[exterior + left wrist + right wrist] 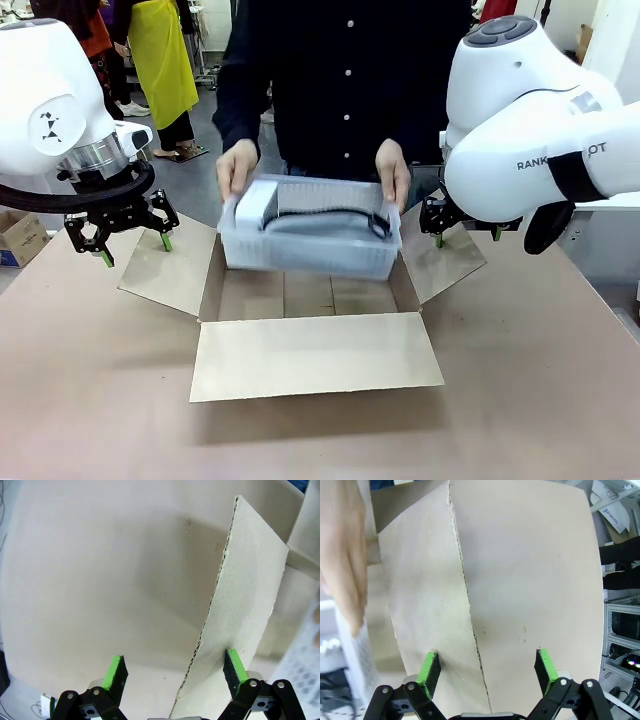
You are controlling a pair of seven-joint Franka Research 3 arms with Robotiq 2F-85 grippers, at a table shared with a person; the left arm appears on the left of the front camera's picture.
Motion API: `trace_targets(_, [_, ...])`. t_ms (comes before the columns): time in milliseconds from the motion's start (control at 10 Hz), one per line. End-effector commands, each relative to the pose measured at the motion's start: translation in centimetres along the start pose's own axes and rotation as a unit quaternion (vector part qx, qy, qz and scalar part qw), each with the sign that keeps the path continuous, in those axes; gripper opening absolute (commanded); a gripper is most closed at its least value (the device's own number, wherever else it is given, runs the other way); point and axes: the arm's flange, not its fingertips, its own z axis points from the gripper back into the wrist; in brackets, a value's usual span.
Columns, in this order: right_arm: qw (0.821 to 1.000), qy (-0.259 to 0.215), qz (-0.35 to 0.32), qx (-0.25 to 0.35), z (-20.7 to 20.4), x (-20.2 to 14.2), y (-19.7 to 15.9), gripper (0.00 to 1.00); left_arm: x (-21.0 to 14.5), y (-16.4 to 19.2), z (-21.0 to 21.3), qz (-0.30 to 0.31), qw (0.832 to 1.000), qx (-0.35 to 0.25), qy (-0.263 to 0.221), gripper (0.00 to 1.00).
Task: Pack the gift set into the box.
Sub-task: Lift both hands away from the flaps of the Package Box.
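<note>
A person's hands (pixel 237 168) hold the translucent-white gift set (pixel 310 250), black strap (pixel 320 213) showing, above the open brown box (pixel 315 355); left claw (pixel 175 667) and right claw (pixel 487 667) both released.

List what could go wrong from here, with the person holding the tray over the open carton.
1. The pale translucent plastic tray spans nearly the whole opening of the large brown cardboard box, so an end may catch on its rim.
2. The left end effector and right end effector are open, astride the edges of the side flaps without gripping them; a flap might swing inward and block the tray.
</note>
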Motion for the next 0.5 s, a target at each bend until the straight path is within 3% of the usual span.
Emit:
trace_targets(0, [1.0,-0.004,-0.001,-0.009,0.16,0.24,-0.08,1.0,-0.08,-0.01,0.26,0.007,1.0,0.008,-0.002,1.0])
trace_targets(400, [1.0,-0.004,-0.001,-0.009,0.16,0.24,-0.08,1.0,-0.08,-0.01,0.26,0.007,1.0,0.008,-0.002,1.0])
